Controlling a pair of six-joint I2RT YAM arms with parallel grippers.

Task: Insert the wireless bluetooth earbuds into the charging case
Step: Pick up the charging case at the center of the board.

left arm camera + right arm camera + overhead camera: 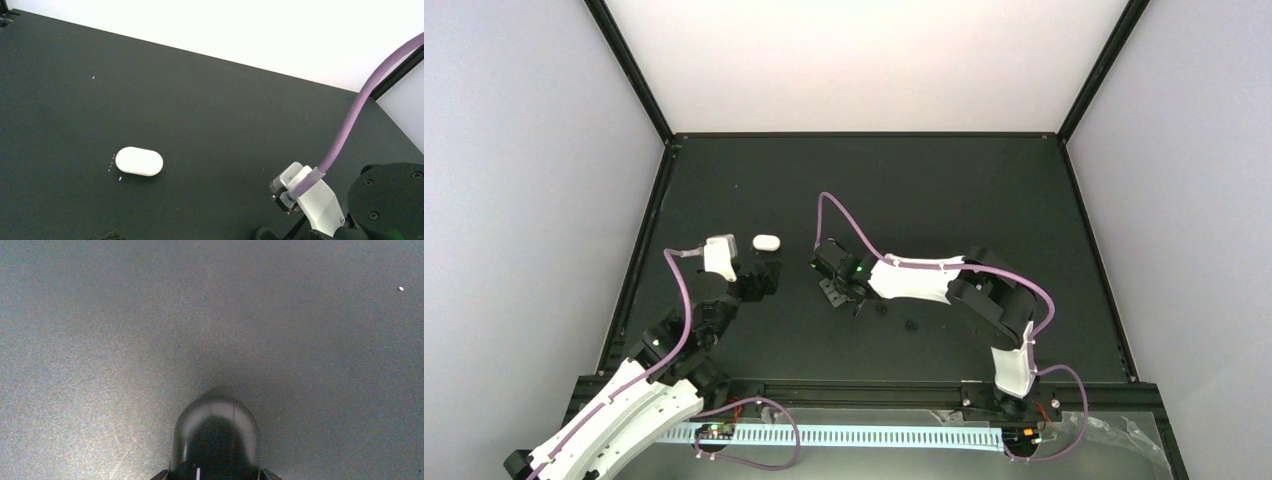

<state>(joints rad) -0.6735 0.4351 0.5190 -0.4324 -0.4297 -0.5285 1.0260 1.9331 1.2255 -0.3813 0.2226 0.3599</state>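
Observation:
A white oval charging case (766,242) (139,161) lies shut on the black mat. My left gripper (762,278) hovers just below it in the top view, open and empty. My right gripper (836,290) (214,475) points down at the mat with a glossy dark rounded case (216,432) between its jaw tips. Only the very tips show beside it, so contact is unclear. Two tiny dark earbuds (881,308) lie near the right forearm, the second (911,325) further right; both are too small to make out.
A raised black rim (864,134) frames the mat at the back and sides. The right arm's white wrist and purple cable (345,135) fill the lower right of the left wrist view. Tiny white specks (110,165) dot the mat by the white case.

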